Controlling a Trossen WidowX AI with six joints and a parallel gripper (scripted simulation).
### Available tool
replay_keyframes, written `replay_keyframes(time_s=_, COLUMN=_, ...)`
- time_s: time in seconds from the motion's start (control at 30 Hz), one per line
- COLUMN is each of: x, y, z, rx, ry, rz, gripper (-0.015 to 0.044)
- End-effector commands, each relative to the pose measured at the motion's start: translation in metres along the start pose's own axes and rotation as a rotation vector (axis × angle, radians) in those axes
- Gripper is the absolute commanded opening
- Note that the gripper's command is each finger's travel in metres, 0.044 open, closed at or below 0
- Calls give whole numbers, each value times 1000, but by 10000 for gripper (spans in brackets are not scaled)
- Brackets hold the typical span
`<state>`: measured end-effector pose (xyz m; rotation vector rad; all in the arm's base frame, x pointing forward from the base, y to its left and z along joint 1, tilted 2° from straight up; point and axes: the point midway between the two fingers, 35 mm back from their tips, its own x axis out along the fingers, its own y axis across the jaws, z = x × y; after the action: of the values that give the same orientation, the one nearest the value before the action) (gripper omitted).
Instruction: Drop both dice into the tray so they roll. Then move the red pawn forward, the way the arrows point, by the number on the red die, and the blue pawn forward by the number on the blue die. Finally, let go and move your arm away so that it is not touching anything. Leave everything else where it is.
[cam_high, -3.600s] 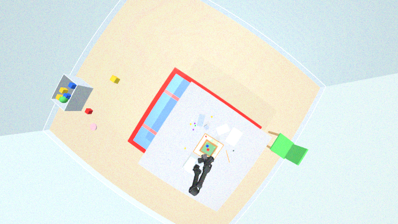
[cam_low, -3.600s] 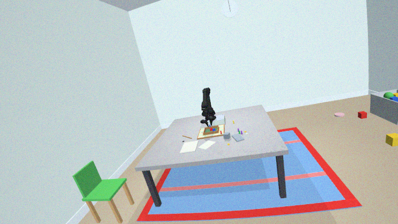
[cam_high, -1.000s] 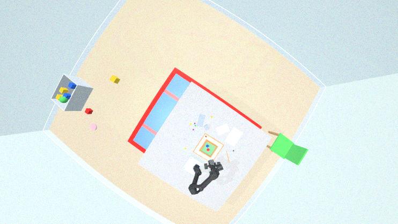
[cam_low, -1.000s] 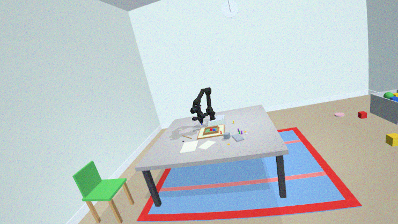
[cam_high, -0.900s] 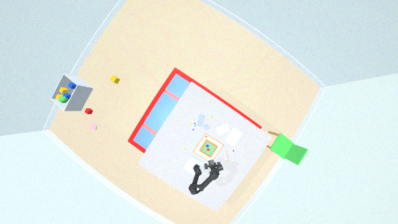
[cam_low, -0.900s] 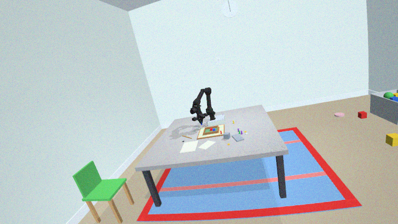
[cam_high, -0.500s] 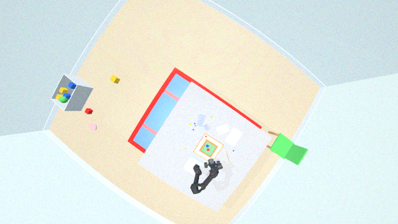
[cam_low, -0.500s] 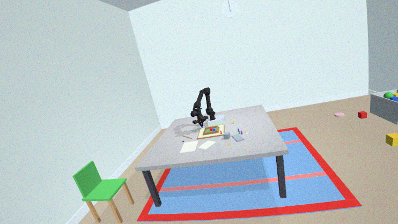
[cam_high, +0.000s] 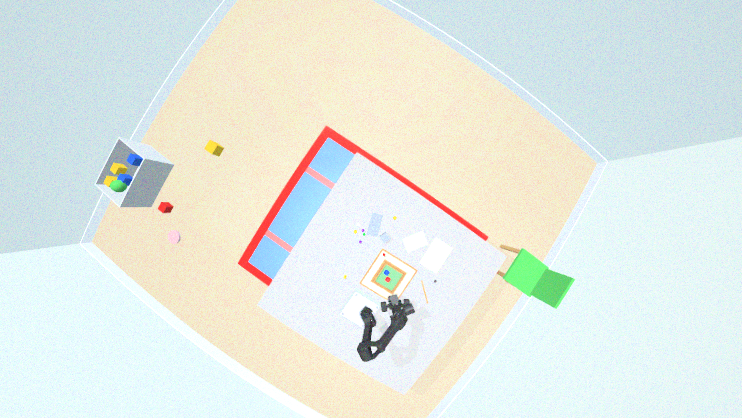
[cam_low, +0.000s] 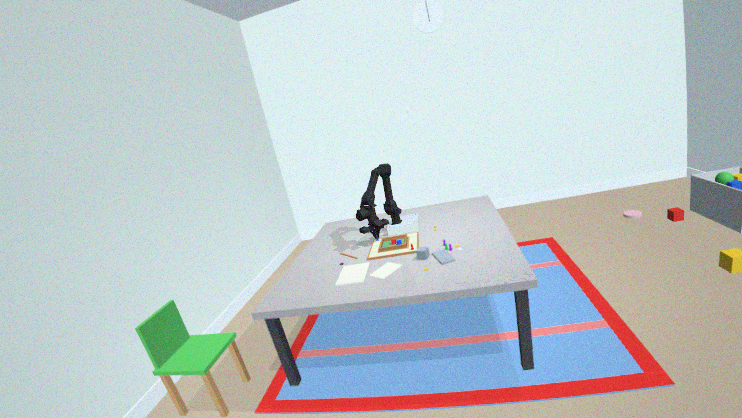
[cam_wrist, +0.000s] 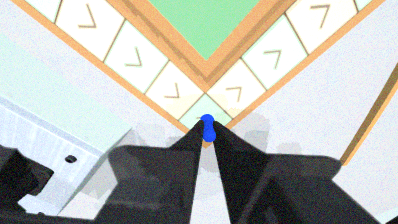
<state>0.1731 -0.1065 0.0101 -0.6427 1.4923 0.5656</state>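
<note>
The hand (cam_high: 393, 300) (cam_low: 376, 237) (cam_wrist: 207, 124) pinches the blue pawn (cam_low: 377, 238) (cam_wrist: 208, 128) between its fingertips, above the board's (cam_high: 367, 284) (cam_low: 370, 254) (cam_wrist: 136, 91) corner.

This looks like a child's playroom: a small green chair (cam_high: 525, 272) (cam_low: 194, 354) stands near a gray table (cam_high: 321, 249) (cam_low: 415, 290) on a blue rug with a red border (cam_high: 282, 205) (cam_low: 467, 392). Toy blocks lie on the floor near an open bin (cam_high: 150, 181) (cam_low: 713, 199) holding more blocks and a green ball (cam_high: 118, 185) (cam_low: 723, 178).
</note>
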Motion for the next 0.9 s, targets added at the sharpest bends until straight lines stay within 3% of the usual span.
replay_keyframes(time_s=0.0, x=-1, y=0, z=0, rx=0, ry=0, rz=-1, gripper=53)
replay_keyframes(time_s=0.27, x=-4, y=-1, z=0, rx=0, ry=0, rz=-1, gripper=263)
replay_keyframes(time_s=0.4, x=-48, y=-1, z=0, rx=-3, ry=5, rz=4, gripper=368)
replay_keyframes(time_s=0.5, x=-51, y=0, z=0, rx=-3, ry=5, rz=4, gripper=440)
replay_keyframes(time_s=0.63, x=-55, y=2, z=6, rx=29, ry=4, rz=4, gripper=440)
replay_keyframes(time_s=0.87, x=-95, y=37, z=53, rx=377, ry=0, rz=9, gripper=440)
